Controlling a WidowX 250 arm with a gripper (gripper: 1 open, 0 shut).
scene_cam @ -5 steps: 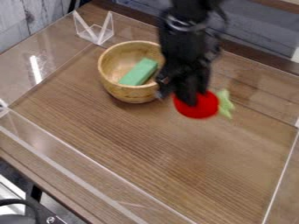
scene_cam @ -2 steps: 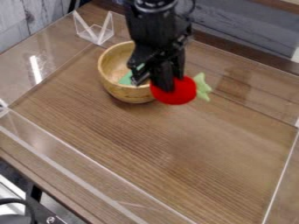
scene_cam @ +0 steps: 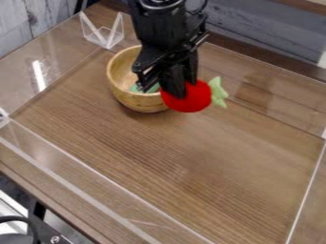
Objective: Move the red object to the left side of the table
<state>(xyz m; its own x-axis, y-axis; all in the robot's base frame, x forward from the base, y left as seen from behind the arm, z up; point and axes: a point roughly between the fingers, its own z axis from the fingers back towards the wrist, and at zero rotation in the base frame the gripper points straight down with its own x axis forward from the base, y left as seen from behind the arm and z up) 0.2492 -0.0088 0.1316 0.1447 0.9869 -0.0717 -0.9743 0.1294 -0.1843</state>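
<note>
Red toy fruit (scene_cam: pixel 192 96), green-leafed, clamped in the black pincer (scene_cam: pixel 171 84) above the desk (scene_cam: pixel 178 181). Wooden bowl (scene_cam: pixel 128 95) with green block (scene_cam: pixel 135 88) just beside, toward the far edge.

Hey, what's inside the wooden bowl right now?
A green block lies inside the wooden bowl. Only part of it shows, because the gripper, shut on the red toy fruit, covers the bowl's right side, so anything else there cannot be seen.
</note>
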